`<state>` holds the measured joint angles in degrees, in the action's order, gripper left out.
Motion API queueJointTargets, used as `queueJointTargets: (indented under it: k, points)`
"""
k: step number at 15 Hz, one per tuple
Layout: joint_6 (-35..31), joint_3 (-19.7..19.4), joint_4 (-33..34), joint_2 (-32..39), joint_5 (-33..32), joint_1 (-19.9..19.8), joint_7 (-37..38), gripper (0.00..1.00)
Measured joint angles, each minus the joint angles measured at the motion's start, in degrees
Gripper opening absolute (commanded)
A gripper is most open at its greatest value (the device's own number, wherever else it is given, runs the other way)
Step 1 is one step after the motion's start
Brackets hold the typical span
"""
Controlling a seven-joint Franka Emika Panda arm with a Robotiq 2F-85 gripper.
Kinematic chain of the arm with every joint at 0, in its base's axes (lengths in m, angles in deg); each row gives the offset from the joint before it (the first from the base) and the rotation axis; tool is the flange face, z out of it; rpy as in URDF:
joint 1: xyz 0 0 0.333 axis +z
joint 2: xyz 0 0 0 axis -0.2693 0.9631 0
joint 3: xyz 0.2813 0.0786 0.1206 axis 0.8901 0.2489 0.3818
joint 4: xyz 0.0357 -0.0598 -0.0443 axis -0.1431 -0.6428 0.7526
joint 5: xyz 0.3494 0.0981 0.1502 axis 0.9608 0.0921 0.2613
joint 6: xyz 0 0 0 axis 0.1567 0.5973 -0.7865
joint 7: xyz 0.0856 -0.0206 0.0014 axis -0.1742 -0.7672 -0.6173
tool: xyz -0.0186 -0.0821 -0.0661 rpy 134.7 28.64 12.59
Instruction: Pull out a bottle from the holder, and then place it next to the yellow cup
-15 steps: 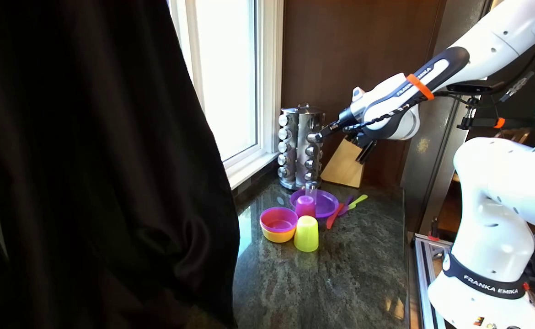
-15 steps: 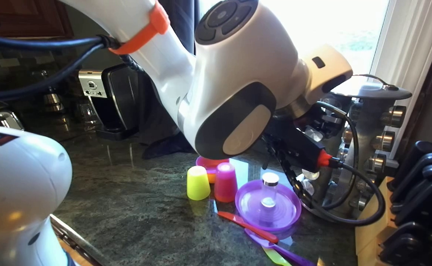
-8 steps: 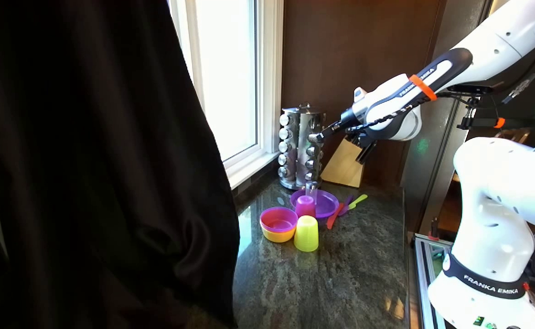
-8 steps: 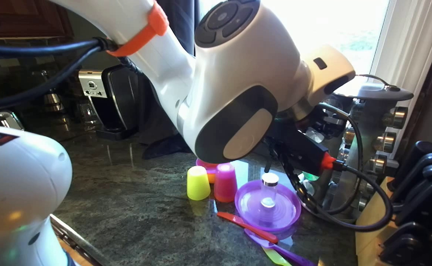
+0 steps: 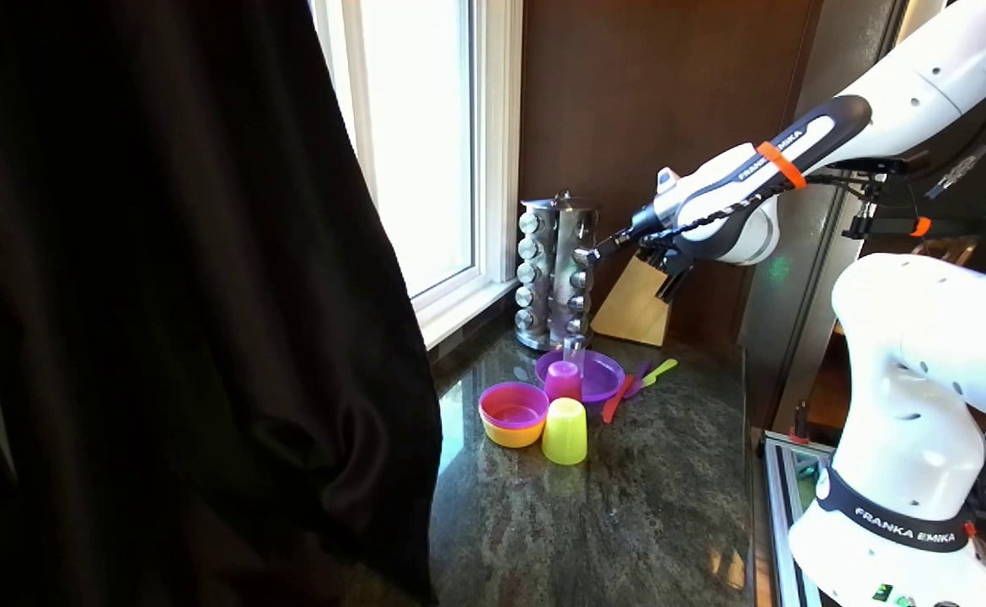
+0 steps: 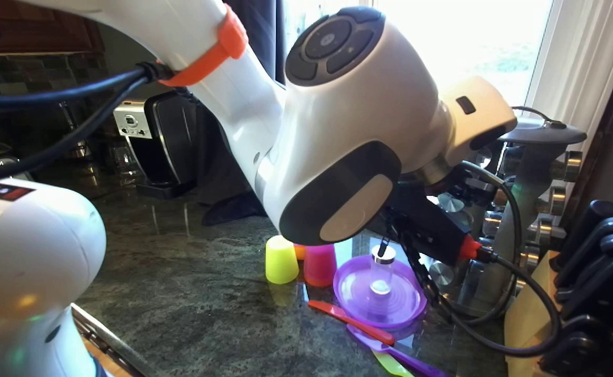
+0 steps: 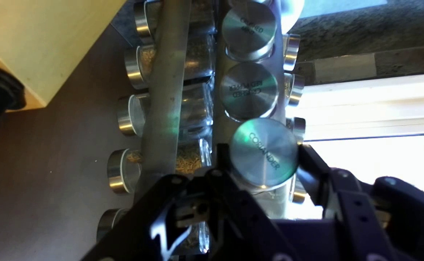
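A Kitchen With a Homely Look

The place was a kitchen. A counter (image 5: 628, 506) of dark stone ran beside a window (image 5: 417, 143) with a black curtain (image 5: 206, 295). On the counter stood a spice rack (image 5: 565, 278), with a lid (image 7: 249, 90) reading CRUSHED RED PEPPER, and a knife block (image 5: 628, 305). A purple plate (image 6: 356, 305), bowls (image 5: 511, 437) and cutlery (image 6: 351, 320) lay there too. In an exterior view, a coffee machine (image 6: 174, 141) stood farther along, and tiles (image 6: 10, 81) showed under a cabinet (image 6: 39, 26).
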<state>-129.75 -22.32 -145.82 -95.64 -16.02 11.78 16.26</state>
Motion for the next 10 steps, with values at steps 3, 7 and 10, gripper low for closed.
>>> queueJointTargets:
  k: [3, 7, 10]
  points:
    - [0.0, -1.94, 0.29, -0.81, 0.0, 1.72, -1.04, 0.24]
    - [0.0, -2.49, 0.41, -0.98, 0.0, 1.98, -1.94, 0.24]
    - [0.36, -1.35, 0.39, -0.75, -0.08, 0.55, -2.21, 0.24]
